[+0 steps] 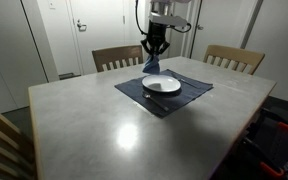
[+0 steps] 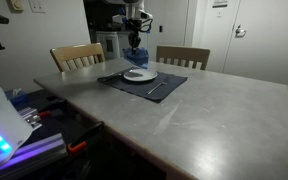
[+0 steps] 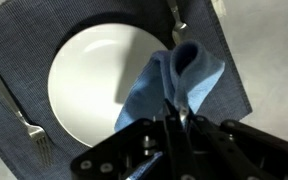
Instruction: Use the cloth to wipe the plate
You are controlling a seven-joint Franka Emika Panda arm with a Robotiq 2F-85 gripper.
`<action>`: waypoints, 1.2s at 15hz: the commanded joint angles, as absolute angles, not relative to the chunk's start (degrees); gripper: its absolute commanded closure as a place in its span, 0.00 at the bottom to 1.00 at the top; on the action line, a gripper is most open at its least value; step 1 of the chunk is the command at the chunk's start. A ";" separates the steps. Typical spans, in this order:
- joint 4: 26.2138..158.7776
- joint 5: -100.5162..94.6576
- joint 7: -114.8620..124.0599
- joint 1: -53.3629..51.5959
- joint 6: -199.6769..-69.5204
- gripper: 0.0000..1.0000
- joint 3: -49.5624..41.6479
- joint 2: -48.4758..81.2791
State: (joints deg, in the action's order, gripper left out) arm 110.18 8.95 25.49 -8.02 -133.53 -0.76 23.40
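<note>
Blue cloth (image 1: 152,66) dangles from gripper (image 1: 155,48) in exterior view, over far side of white plate (image 1: 164,86) on dark placemat (image 1: 184,98). Exterior view: cloth (image 2: 136,58) low over plate (image 2: 139,74), contact unclear. Wrist view: gripper (image 3: 176,118) clenched on cloth (image 3: 184,80), cloth overlapping plate (image 3: 94,85) edge, fork (image 3: 29,125) beside. Best move, likely: lower until cloth presses flat, sweep across centre, avoid fork.

The white round plate (image 3: 89,85) lies flat. The blue cloth (image 3: 184,80) hangs bunched from the end effector (image 3: 176,112) over its rim.
</note>
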 commanded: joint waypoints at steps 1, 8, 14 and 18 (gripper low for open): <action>117.07 8.75 26.10 -7.47 -137.59 0.98 -1.15 20.99; 126.04 8.29 31.40 -8.59 -149.71 0.98 -2.60 20.44; 129.68 10.12 38.86 -9.59 -158.62 0.98 -3.03 21.78; 130.77 11.55 41.25 -9.65 -161.50 0.98 -2.34 21.95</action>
